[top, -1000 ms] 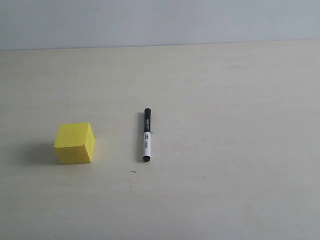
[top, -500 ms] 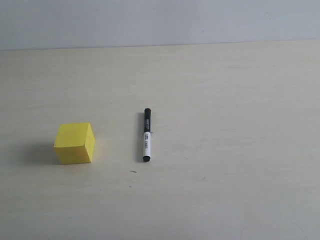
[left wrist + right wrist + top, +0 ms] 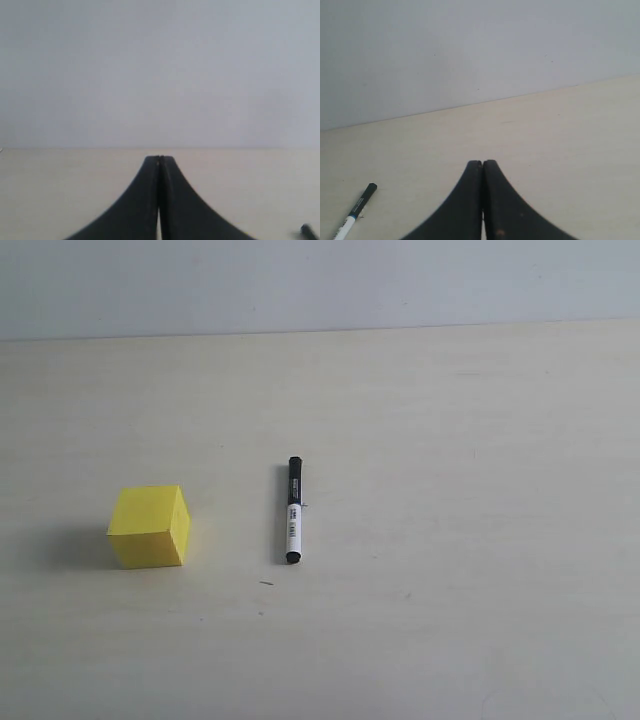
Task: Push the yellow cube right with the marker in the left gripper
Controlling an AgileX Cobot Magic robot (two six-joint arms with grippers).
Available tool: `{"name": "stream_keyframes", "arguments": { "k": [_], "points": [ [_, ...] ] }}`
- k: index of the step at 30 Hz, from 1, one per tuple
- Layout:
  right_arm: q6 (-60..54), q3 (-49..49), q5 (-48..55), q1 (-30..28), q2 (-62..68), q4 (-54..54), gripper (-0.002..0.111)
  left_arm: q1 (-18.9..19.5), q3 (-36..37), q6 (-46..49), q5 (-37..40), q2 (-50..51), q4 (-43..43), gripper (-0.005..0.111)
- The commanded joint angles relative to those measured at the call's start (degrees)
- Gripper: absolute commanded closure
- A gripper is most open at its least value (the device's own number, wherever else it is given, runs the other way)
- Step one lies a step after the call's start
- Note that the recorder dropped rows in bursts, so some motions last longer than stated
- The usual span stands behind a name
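The yellow cube (image 3: 150, 526) rests on the pale table at the left of the exterior view. The marker (image 3: 293, 510) lies flat to the cube's right, black cap pointing away from the camera, touching nothing. Neither arm shows in the exterior view. My left gripper (image 3: 160, 159) is shut and empty; a dark end, probably the marker's (image 3: 308, 232), sits at the edge of its view. My right gripper (image 3: 482, 163) is shut and empty too, and the marker (image 3: 355, 211) lies off to one side of it. The cube is out of both wrist views.
The table (image 3: 450, 540) is a pale wood surface backed by a plain grey wall (image 3: 320, 285). A tiny dark speck (image 3: 266, 583) lies just in front of the marker.
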Motion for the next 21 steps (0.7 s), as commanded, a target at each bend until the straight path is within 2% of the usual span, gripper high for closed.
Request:
{"name": "stream_keyframes", "arguments": {
  "k": [1, 3, 9, 12, 15, 18, 21],
  "points": [
    [-0.43, 0.24, -0.35, 0.01, -0.05, -0.14, 0.108, 0.10, 0.15, -17.55, -6.15, -0.36, -0.34, 0.107],
    [-0.43, 0.24, -0.35, 0.01, -0.05, -0.14, 0.108, 0.10, 0.15, -24.07, -6.42, -0.36, -0.34, 0.107],
    [-0.43, 0.24, -0.35, 0.01, -0.05, -0.14, 0.108, 0.10, 0.15, -33.07, -9.80, -0.36, -0.34, 0.107],
    [-0.43, 0.24, -0.35, 0.01, -0.05, -0.14, 0.108, 0.10, 0.15, -38.37, -17.78, -0.36, -0.34, 0.107],
    [-0.43, 0.24, -0.35, 0.01, -0.05, -0.14, 0.108, 0.10, 0.15, -47.08, -29.56, -0.36, 1.61, 0.107],
    [-0.43, 0.24, -0.35, 0.01, -0.05, -0.14, 0.108, 0.10, -0.15, -51.63, -42.06, -0.36, 8.25, 0.107],
    [-0.43, 0.24, -0.35, 0.01, -0.05, -0.14, 0.108, 0.10, -6.19, -56.19, -43.60, -0.21, 16.85, 0.107]
  ]
}}
